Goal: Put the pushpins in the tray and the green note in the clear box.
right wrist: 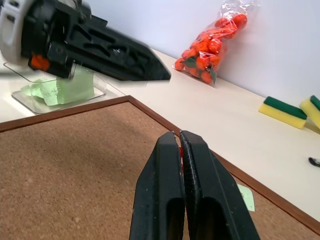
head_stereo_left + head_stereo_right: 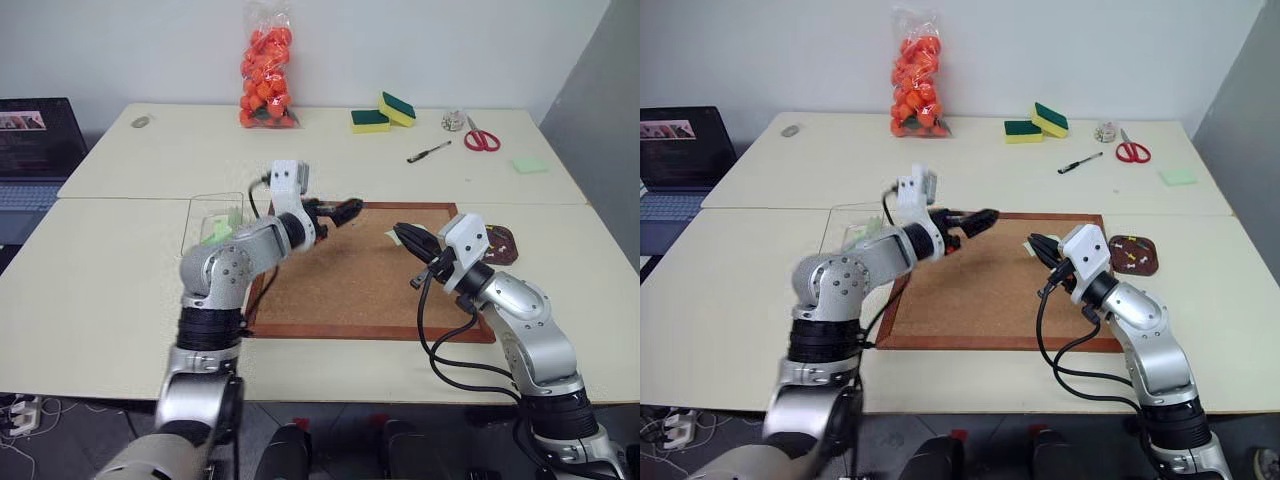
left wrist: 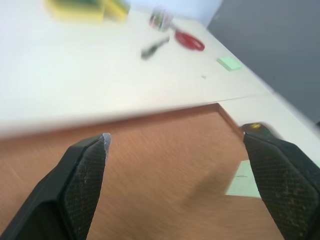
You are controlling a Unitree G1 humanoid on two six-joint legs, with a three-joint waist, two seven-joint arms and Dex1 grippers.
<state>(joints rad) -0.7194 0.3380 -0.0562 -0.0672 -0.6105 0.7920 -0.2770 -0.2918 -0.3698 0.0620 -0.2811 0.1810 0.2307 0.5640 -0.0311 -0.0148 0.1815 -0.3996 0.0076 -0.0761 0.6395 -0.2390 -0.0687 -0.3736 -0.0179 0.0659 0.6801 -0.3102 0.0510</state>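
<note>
Nearest me, my right gripper (image 2: 402,235) hovered pinched shut on a red pushpin over the cork board's (image 2: 350,290) right edge, bound for the tray (image 2: 500,243) beside it. My left gripper (image 2: 978,218), wide open and empty, pointed toward the green note (image 3: 243,180) there, far from the clear box (image 2: 213,222).

The cork board (image 2: 360,270) lies flat in the middle of the table (image 2: 120,290). The clear box (image 2: 212,222) stands just off the board's left edge, with crumpled papers (image 1: 57,90) inside it. The tray (image 2: 1134,254) sits just beside the board's right edge, with pushpins (image 2: 1132,253) in it. A note (image 3: 245,179) lies on the board near its far right corner. Behind the board, at the table's far side, lie a bag (image 2: 267,65), two sponges (image 2: 383,112), a pen (image 2: 428,152), scissors (image 2: 481,137) and a pad (image 2: 530,164).
</note>
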